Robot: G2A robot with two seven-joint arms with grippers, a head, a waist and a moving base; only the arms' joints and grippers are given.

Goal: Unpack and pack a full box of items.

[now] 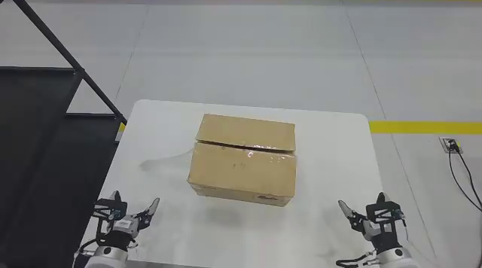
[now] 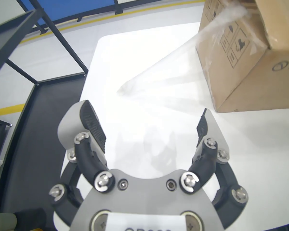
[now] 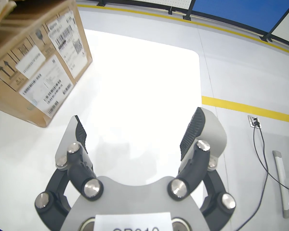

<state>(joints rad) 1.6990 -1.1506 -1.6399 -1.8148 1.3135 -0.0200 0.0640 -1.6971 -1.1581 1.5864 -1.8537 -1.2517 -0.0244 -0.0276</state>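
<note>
**A:** Which step is this, do you reckon?

**B:** The very start, I'd say. The box (image 1: 242, 159) sits shut in the middle of the table (image 1: 331, 155), turned a little off square, with nothing unpacked beside it.

**A:** And the arms?

**B:** Both are low at the near edge, one on each side, well apart from the box. The left gripper (image 2: 147, 111) has its jaws wide apart with nothing between them. The right gripper (image 3: 137, 115) is the same, spread and bare.

**A:** So what does the next move call for?

**B:** Opening the top, in my view. The two flaps (image 1: 247, 130) meet along a seam (image 1: 226, 146) running the long way. One gripper would have to come up over that seam and get a fingertip under a flap edge. The other would probably steady the box so it doesn't slide.

**A:** Is it taped down?

**B:** Partly, it seems. Clear tape (image 1: 260, 148) shines along the seam, but a loose strip (image 2: 183, 56) trails from the box's left end down onto the table. At both ends the flaps gape a little, which should give a way in.

**A:** How does the box look otherwise?

**B:** Plain brown cardboard, with no dents that I can see. The end facing the right arm carries white labels (image 3: 45, 78) with bar codes, and the left end has printed handling marks. What's inside is hidden.
</note>
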